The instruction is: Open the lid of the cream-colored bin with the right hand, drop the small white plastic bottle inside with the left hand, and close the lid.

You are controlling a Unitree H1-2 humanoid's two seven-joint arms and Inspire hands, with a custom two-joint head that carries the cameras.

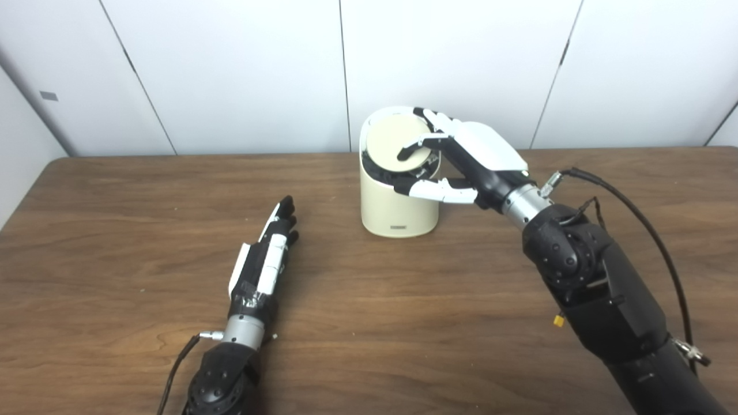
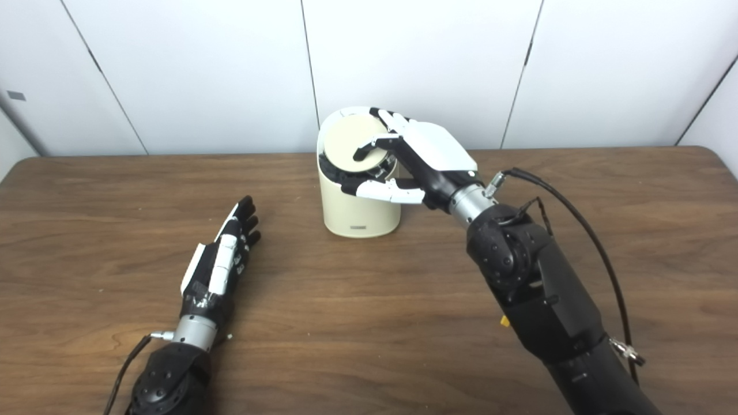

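Observation:
The cream-colored bin (image 1: 398,207) stands at the back middle of the table. Its round lid (image 1: 390,140) is tilted, with a dark gap showing under its front edge. My right hand (image 1: 475,153) reaches in from the right: its fingers (image 1: 416,148) curl over the lid's top and its thumb (image 1: 441,190) lies under the lid's front edge along the bin's rim. Above the wood left of the bin my left hand (image 1: 271,248) hovers edge-on, fingers straight and holding nothing. No small white bottle shows in either view.
The brown wooden table (image 1: 369,323) stretches wide in front of both arms. White wall panels (image 1: 242,69) rise just behind the bin. A black cable (image 1: 651,230) loops off my right forearm.

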